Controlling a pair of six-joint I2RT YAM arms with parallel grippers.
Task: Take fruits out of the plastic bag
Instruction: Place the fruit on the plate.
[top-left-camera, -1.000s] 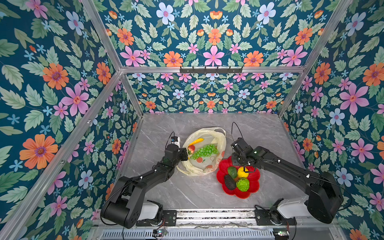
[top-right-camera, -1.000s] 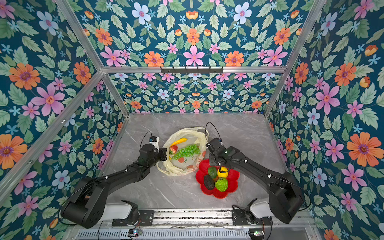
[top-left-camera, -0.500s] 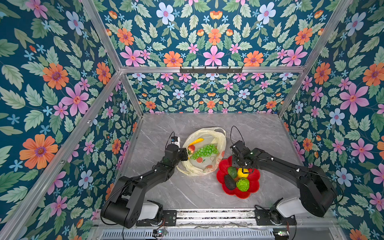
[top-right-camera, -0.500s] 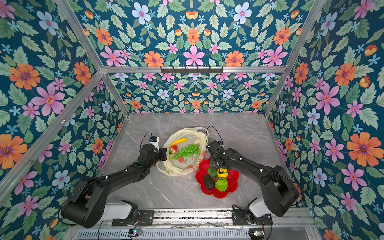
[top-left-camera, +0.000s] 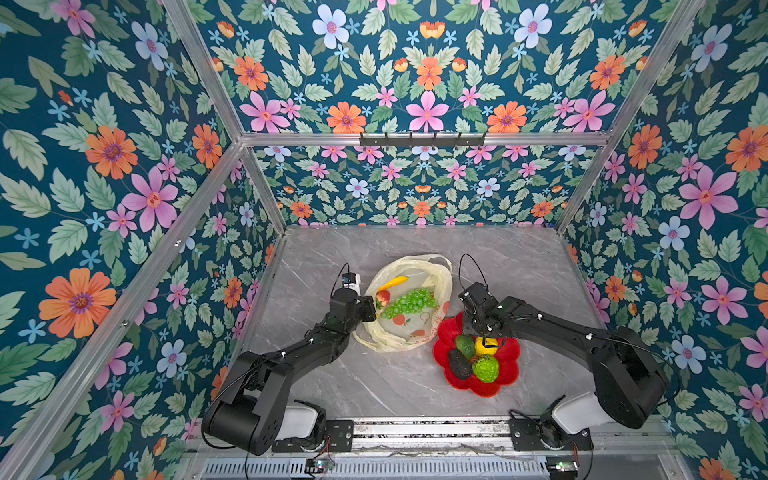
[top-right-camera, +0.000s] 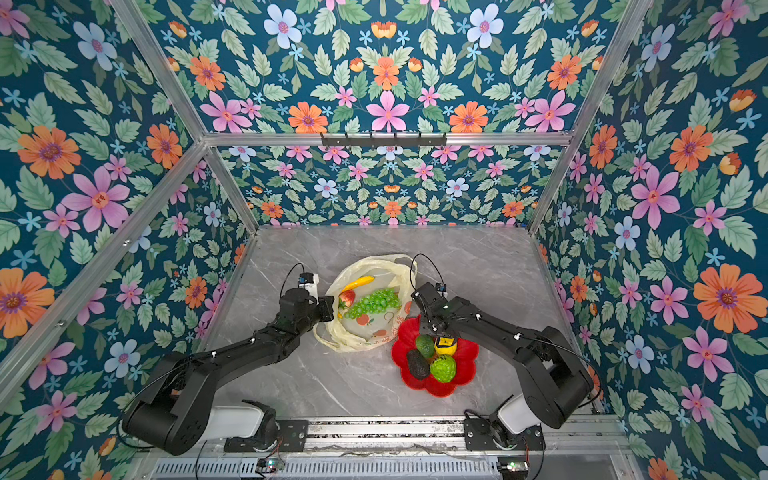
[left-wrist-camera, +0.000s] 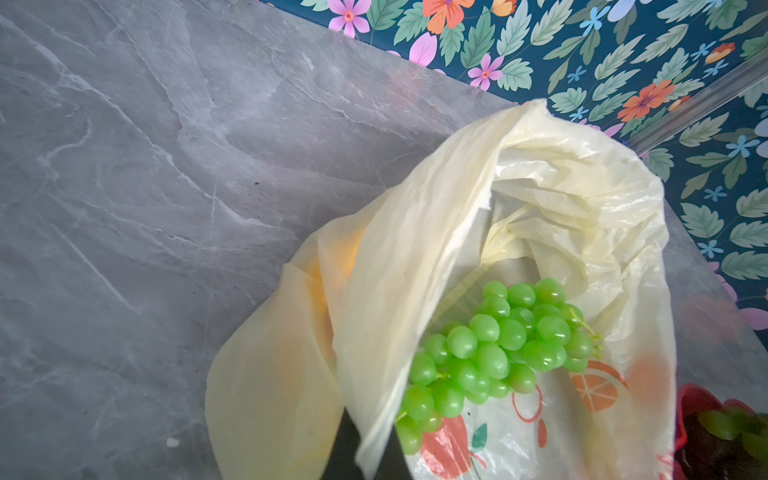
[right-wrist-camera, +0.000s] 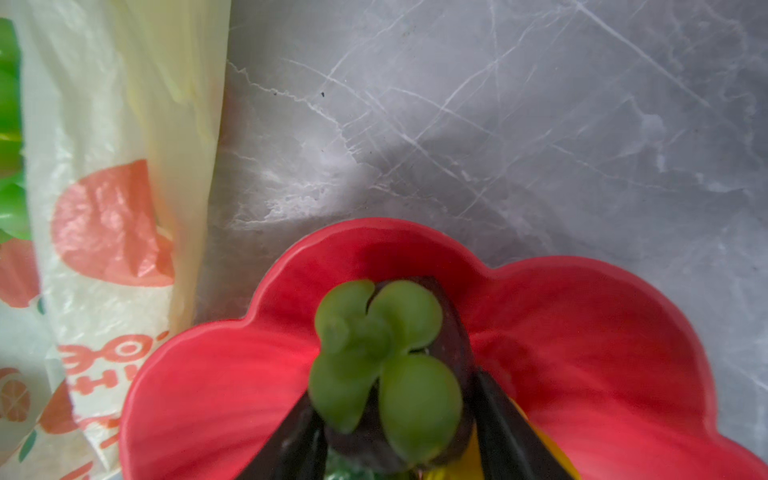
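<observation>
plastic bag (top-left-camera: 411, 328), seemingly against dish rim (top-left-camera: 437, 347)

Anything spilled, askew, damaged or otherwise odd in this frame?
Nothing stands out. The plastic bag lies on the table, its rim pinched by the left gripper, with banana, strawberry and grapes inside. A dark avocado, a bumpy green fruit and the lemon sit in the red dish, the right gripper over the lemon.

On the table (top-left-camera: 519, 266) lies the bag (top-left-camera: 399, 332), holding the banana (top-left-camera: 392, 282) at the back, with the strawberry (top-left-camera: 382, 298) left of the grapes (top-left-camera: 409, 301) before it. The dish (top-left-camera: 505, 374) sits just beside the bag, to its front right. In the dish, the lemon (top-left-camera: 485, 345) lies behind the bumpy fruit (top-left-camera: 485, 368), with an avocado (top-left-camera: 459, 365) at left.
</observation>
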